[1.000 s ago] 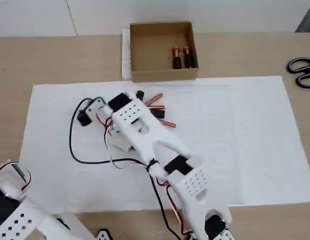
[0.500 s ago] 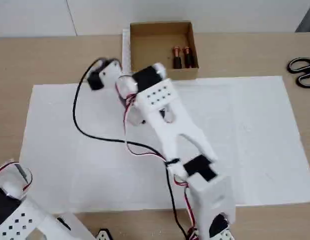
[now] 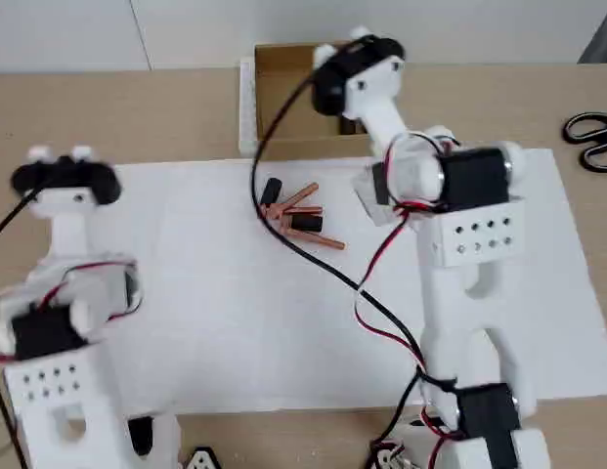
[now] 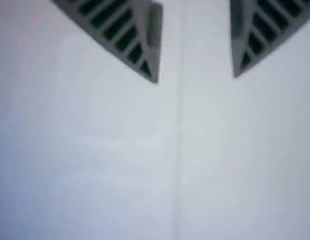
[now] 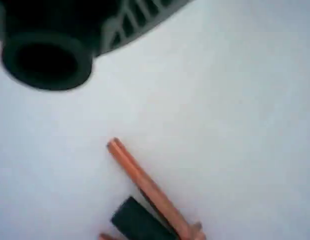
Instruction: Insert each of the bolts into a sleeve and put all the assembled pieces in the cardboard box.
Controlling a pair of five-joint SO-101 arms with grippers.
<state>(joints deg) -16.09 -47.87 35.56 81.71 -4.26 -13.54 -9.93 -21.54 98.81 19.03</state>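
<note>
Loose copper bolts and black sleeves lie in a small pile on the white sheet, just in front of the cardboard box. My right gripper hangs above the sheet to the right of the pile, shut on a black sleeve. Below it lie a copper bolt and another black sleeve. The right arm hides part of the box. My left gripper is open over bare sheet at the left, with nothing between its fingers.
Scissors lie on the wooden table at the far right. The left arm stands over the sheet's left edge. A black cable runs across the sheet from the right arm's wrist to its base.
The right arm rose from the pile and swung right, uncovering the bolts and sleeves. The left arm came up from the lower left corner to stand over the sheet's left edge.
</note>
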